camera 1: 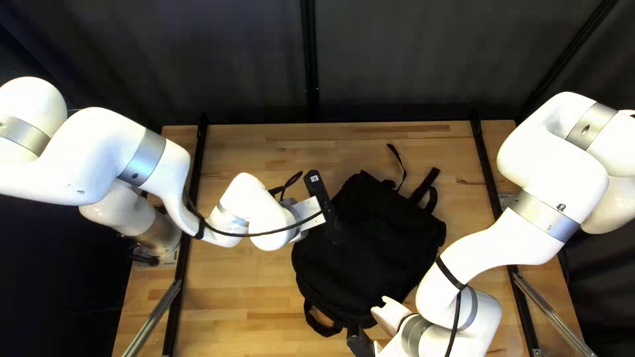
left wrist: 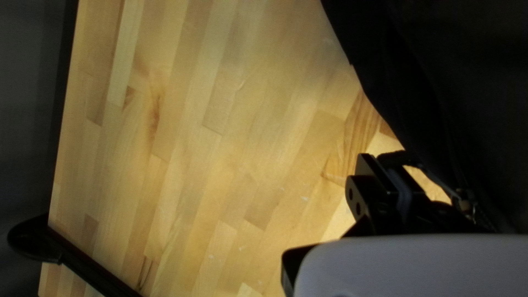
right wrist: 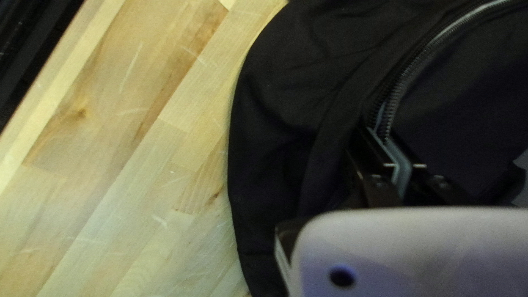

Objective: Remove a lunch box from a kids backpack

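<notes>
Glossy white arms (camera 1: pixel 99 155), silvery bands (camera 1: pixel 142 158), slim black cables (camera 1: pixel 245 235)

colours and patterns: the backpack (camera 1: pixel 380 244) is plain black, its zipper (right wrist: pixel 391 96) black with a pale grey line along the teeth. the table (camera 1: pixel 245 284) is honey-coloured wood, patterned in staggered strips of lighter cream and darker brown. both arms, left (camera 1: pixel 102 149) and right (camera 1: pixel 555 178), are glossy white with silver-grey bands; the curtain (camera 1: pixel 410 59) is dark grey.
</notes>
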Controlling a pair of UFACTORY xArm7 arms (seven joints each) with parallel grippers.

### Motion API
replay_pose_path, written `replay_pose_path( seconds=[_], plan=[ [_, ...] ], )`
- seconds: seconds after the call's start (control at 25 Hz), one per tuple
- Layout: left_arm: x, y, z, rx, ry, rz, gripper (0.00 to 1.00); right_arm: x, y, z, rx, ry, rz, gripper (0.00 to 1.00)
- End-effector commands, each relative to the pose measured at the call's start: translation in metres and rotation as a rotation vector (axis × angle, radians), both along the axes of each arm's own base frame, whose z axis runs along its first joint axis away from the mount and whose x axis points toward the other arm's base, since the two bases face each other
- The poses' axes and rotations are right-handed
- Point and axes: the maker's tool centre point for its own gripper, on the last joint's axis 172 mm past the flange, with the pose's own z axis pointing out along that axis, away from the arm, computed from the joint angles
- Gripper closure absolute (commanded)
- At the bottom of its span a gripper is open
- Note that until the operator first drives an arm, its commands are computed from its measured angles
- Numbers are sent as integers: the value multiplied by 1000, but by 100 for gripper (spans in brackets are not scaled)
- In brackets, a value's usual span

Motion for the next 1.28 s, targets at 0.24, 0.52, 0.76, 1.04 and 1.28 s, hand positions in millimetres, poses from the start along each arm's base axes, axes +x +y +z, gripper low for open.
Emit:
replay_pose_path(
  seconds=[0.24,0.52,0.76,1.04,1.28],
  plan=[
    [25,34,5,-13,-7,1,100,0,-1,0,2,-5,-2,100],
    [28,39,7,-15,-7,2,99,-1,-2,1,2,-6,-2,100],
    [16,21,21,-3,-10,-1,0,-2,-2,0,2,-8,-2,100],
    [-15,-21,51,31,-14,-22,0,-3,-4,0,1,-9,-3,100],
    [-50,-70,49,53,-8,-40,0,-7,-12,8,-6,-9,-4,100]
  ],
)
